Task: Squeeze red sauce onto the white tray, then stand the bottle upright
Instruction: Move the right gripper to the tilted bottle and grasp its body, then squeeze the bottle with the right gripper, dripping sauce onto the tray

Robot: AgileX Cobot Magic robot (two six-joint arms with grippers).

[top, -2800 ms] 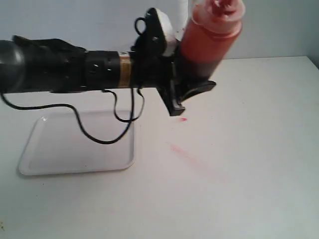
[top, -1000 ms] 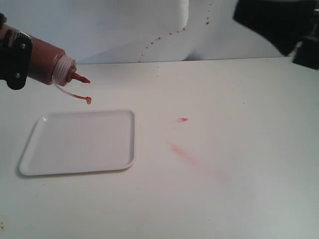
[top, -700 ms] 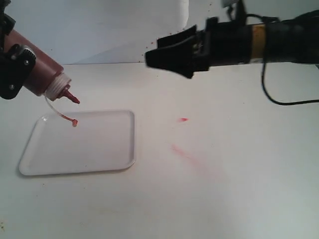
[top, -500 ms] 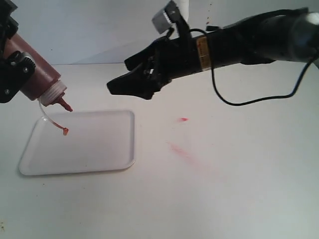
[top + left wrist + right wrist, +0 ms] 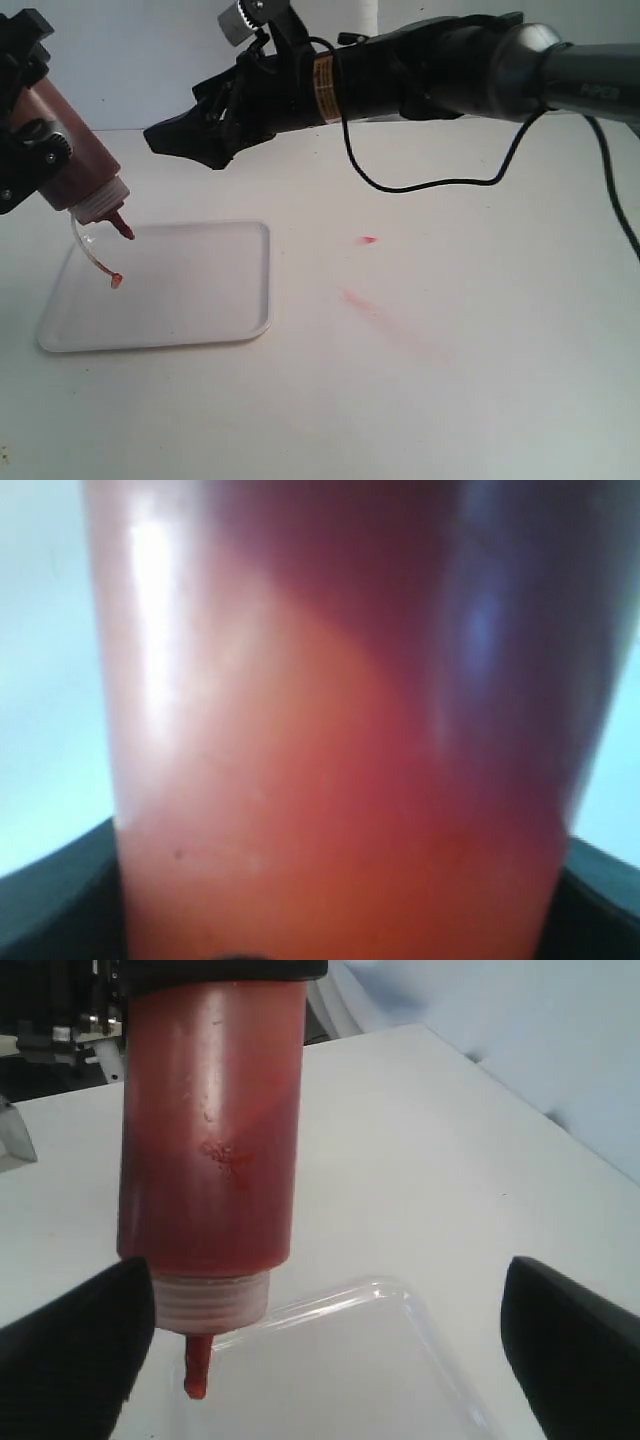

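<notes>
The bottle (image 5: pixel 70 150), tinted red, hangs tilted in my left gripper (image 5: pixel 35 150), which is shut on its body. Its nozzle (image 5: pixel 122 228) points down over the far left part of the white tray (image 5: pixel 200 290), and the tethered tip cap (image 5: pixel 116 280) dangles just above the tray. No red sauce shows on the tray. In the left wrist view the bottle (image 5: pixel 330 740) fills the frame. My right gripper (image 5: pixel 185 140) is open and reaches across towards the bottle. Its wrist view shows the bottle (image 5: pixel 210 1140) and tray (image 5: pixel 400 1360) between dark fingers (image 5: pixel 580 1350).
A small drop of red sauce (image 5: pixel 368 240) and a faint pink smear (image 5: pixel 370 305) mark the white table (image 5: pixel 480 380) to the right of the tray. The right arm and its cable (image 5: pixel 430 185) span the back of the table.
The left gripper tipped the bottle from nearly level to nozzle-down and moved it over the tray. The right arm swung in from the right, across the middle, towards the bottle.
</notes>
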